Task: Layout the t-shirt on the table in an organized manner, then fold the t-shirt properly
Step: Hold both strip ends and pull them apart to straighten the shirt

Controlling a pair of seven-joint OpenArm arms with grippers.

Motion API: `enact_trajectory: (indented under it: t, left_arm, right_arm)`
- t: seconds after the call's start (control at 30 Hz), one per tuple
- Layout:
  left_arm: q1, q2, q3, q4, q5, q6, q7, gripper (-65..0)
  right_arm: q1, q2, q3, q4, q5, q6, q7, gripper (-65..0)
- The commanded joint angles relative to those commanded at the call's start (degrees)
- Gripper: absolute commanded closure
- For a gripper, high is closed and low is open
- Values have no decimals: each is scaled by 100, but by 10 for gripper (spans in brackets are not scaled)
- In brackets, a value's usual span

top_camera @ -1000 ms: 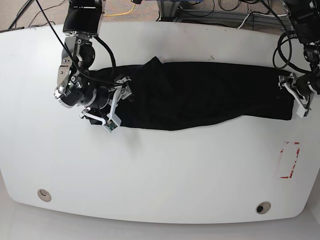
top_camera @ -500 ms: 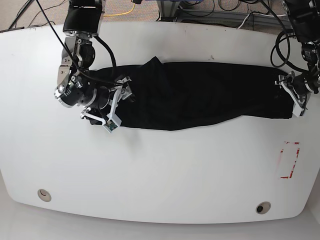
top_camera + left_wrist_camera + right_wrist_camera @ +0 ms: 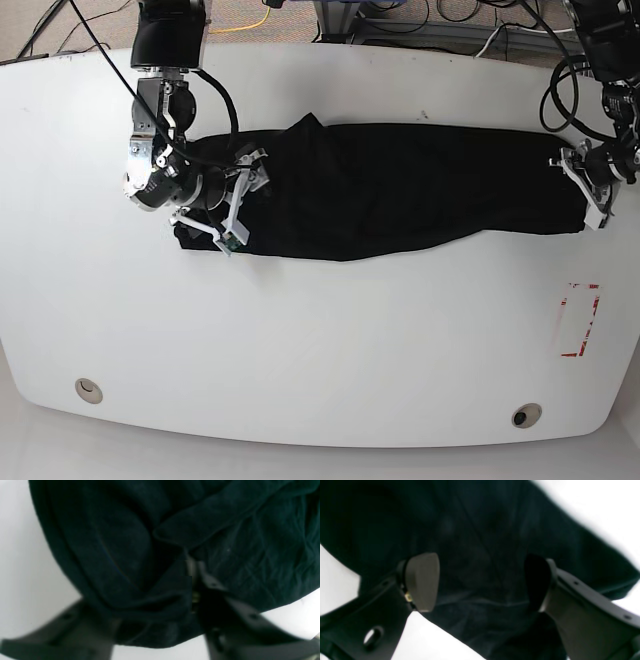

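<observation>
The black t-shirt [image 3: 400, 190] lies as a long, wrinkled band across the far half of the white table [image 3: 320, 340]. At its left end in the base view, my right gripper [image 3: 238, 198] is open. In the right wrist view its two pads straddle flat cloth [image 3: 482, 530], with the right gripper [image 3: 480, 580] just above it. My left gripper [image 3: 585, 187] is at the shirt's right end. In the left wrist view, the left gripper [image 3: 192, 580] is shut on a bunched fold of the t-shirt [image 3: 112, 542], and cloth drapes over one finger.
A red tape rectangle [image 3: 580, 320] marks the table near its right edge. Two small round holes [image 3: 88, 389] [image 3: 526, 414] sit near the front edge. Cables [image 3: 440, 15] and a frame lie beyond the far edge.
My left gripper moved slightly up along the shirt's right end and its fingers narrowed onto the cloth. My right gripper shifted a little toward the shirt and stayed open.
</observation>
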Motion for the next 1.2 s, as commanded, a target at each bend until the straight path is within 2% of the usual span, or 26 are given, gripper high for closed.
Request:
enact_trajectory:
  t: [0.33, 0.4, 0.53, 0.63, 0.7, 0.87, 1.0, 1.07, 1.2]
  left_arm:
    - [18, -26, -9, -26, 0, 0, -264, -108]
    - [88, -35, -9, -18, 0, 0, -264, -108]
    - [114, -35, -9, 9, 0, 0, -264, -108]
    - [114, -35, 0, 9, 0, 0, -264, -108]
    - [114, -35, 0, 9, 0, 0, -264, -108]
    - [114, -35, 0, 18, 0, 0, -246, -108]
    - [105, -44, 0, 18, 0, 0, -246, -108]
    - [97, -44, 0, 18, 0, 0, -246, -108]
    - [88, -44, 0, 18, 0, 0, -246, -108]
  right_arm:
    - [0, -35, 0, -26, 35, 0, 158, -495]
    - [0, -18, 0, -26, 26, 0, 167, -468]
    - [9, -18, 9, -26, 0, 0, 176, -295]
    - [9, -18, 9, -35, 0, 0, 246, -113]
    - [-9, -9, 9, -44, 0, 0, 299, -32]
    - [-18, -9, 0, -404, 0, 0, 448, -33]
    - [-9, 26, 0, -1029, -9, 0, 888, -33]
    - [-9, 176, -26, -1398, 44, 0, 1152, -33]
    - [-18, 237, -26, -1749, 18, 0, 1415, -33]
